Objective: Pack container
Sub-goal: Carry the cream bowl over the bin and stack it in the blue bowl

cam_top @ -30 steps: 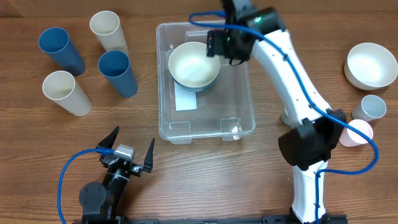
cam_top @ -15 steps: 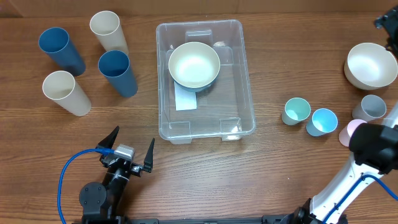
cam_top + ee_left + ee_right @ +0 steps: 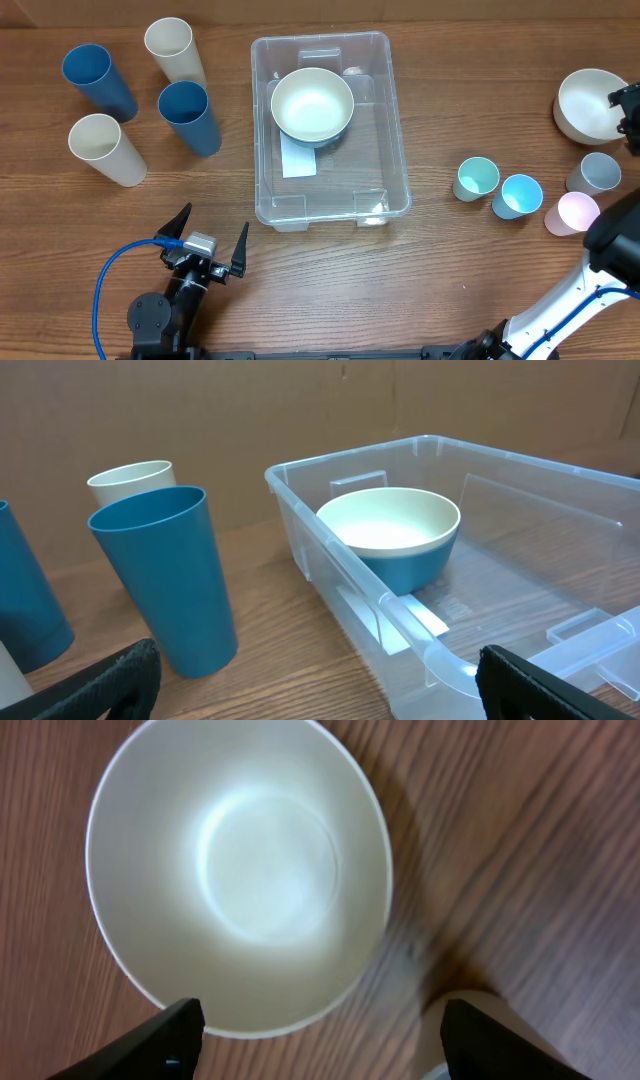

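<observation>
Clear plastic, the container (image 3: pixel 385 150) sits mid-tabletop (image 3: pixel 450 290) with a blue-sided bowl (image 3: pixel 312 103) already in its far half. The right fingers (image 3: pixel 172 1036) hang spread apart and empty over a white bowl (image 3: pixel 240 870) at the tabletop's right edge. One tip lines up near the rim and the other lies outside it, over the grey cup.

The likely trouble is a lopsided pinch. Closing on one thin wall could tilt the bowl or skid it into the grey cup (image 3: pixel 598 172) just beside it. A shallow hold might also let the bowl drop onto the teal cup (image 3: pixel 477 178) and the light-blue cup (image 3: pixel 520 195), which stand between it and the container.

The left fingers (image 3: pixel 239 250) stand wide open, holding nothing, near the container's front edge — clear of all this.
</observation>
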Motion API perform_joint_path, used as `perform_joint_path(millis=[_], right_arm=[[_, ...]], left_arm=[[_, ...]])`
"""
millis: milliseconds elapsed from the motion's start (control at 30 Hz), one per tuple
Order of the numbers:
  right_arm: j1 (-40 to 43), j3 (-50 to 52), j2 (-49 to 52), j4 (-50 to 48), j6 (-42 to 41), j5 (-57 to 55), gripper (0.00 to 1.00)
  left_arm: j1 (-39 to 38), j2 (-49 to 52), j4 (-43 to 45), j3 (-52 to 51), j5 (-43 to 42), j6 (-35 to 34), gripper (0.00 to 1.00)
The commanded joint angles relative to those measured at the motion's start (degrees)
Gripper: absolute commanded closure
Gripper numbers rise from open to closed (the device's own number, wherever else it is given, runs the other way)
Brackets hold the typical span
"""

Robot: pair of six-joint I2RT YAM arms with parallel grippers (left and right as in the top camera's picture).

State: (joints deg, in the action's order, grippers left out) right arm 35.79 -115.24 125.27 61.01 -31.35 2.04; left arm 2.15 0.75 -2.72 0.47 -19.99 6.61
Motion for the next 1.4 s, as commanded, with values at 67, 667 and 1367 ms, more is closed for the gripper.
perform_joint_path(millis=[67, 667, 1367], right_arm=[[0.0, 1.2, 3.6, -3.1, -1.7, -1.6, 0.22], [0.0, 1.3, 7.7, -6.3, -1.7, -3.4, 0.96], [-31.5, -28.8, -5.5, 15.8, 7.4, 10.0, 0.96]], left_arm=[[0.5, -0.5, 0.0, -0.2, -0.8, 0.5, 0.00], [0.5, -0.5, 0.0, -0.2, -0.8, 0.5, 0.00], [0.5, -0.5, 0.0, -0.2, -0.8, 0.5, 0.00]])
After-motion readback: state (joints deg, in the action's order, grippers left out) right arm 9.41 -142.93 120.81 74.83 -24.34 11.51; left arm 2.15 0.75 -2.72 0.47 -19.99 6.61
